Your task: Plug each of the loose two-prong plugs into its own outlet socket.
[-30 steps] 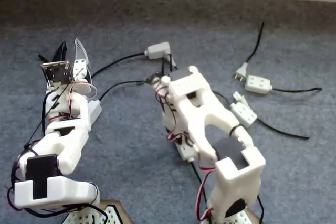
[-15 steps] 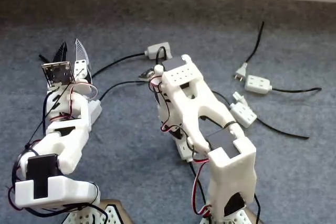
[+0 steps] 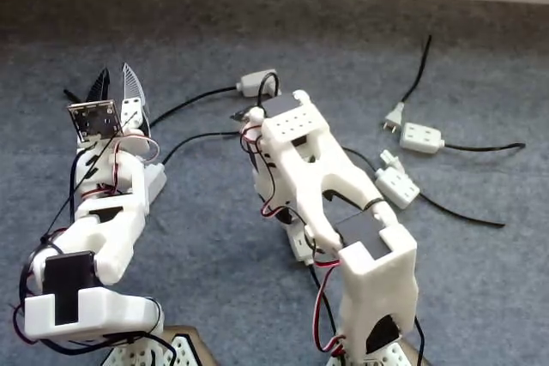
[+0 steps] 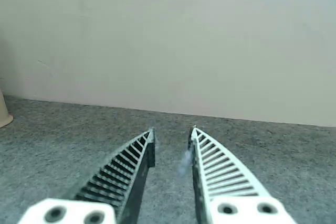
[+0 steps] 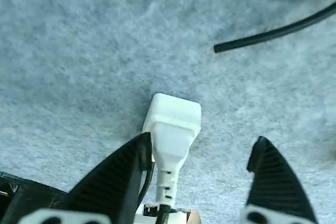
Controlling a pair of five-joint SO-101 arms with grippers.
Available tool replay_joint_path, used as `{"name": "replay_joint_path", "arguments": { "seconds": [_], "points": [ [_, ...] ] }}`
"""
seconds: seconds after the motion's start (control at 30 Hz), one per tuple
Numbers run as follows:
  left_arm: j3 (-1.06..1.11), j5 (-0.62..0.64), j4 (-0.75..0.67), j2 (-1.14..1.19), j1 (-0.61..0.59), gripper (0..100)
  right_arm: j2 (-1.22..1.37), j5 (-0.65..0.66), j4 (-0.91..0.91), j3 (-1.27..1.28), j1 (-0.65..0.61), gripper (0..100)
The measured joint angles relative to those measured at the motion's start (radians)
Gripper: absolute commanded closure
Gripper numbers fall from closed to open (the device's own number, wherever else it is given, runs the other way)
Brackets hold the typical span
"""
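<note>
High view: left gripper (image 3: 116,83) sitting far left, away from cords. Right arm (image 3: 326,186) leaning over white cord end (image 3: 255,83). Loose plug (image 3: 392,119) lying just beside socket (image 3: 422,136) at right.
Left wrist view: left gripper's jaws standing slightly apart, holding nothing.
Right wrist view: right gripper (image 5: 202,148) gaping wide, empty, straddling white cord end. Likely light, rigid, slick; pinching across body sides, not cable, looking best.

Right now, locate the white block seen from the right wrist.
The white block lies on the carpet between the open fingers of the right gripper; from above, under that arm, on the near side of its wrist.
</note>
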Motion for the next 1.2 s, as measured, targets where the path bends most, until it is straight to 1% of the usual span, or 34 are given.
{"name": "replay_joint_path", "arguments": {
  "seconds": [0.03, 0.1, 0.3, 0.4, 0.6, 0.8, 0.9, 1.03, 1.2],
  "points": [
    [0.0, 0.0, 0.0, 0.0, 0.0, 88, 0.0, 0.0, 0.006, 0.0, -0.002, 86.5],
    [0.0, 0.0, 0.0, 0.0, 0.0, 88, 0.0, -0.003, 0.025, 0.0, -0.003, 84.8],
    [0.0, 0.0, 0.0, 0.0, 0.0, 88, -0.038, -0.003, 0.046, -0.031, -0.02, 68.9],
    [0.0, 0.0, 0.0, 0.0, 0.0, 88, -0.133, -0.003, 0.046, -0.031, -0.02, 68.5],
    [0.0, 0.0, 0.0, 0.0, 0.0, 88, -0.408, -0.003, 0.051, 0.006, -0.02, 68.5],
    [0.0, 0.0, 0.0, 0.0, 0.0, 88, -0.644, -0.009, 0.021, 0.279, -0.02, 68.5],
    [0.0, 0.0, 0.0, 0.0, 0.0, 88, -0.755, -0.009, -0.115, 0.457, -0.02, 68.5],
    [0.0, 0.0, 0.0, 0.0, 0.0, 88, -0.862, -0.038, -0.365, 0.704, -0.02, 68.5],
    [0.0, 0.0, 0.0, 0.0, 0.0, 88, -0.881, -0.046, -0.612, 0.911, -0.018, 68.5]
  ]
}}
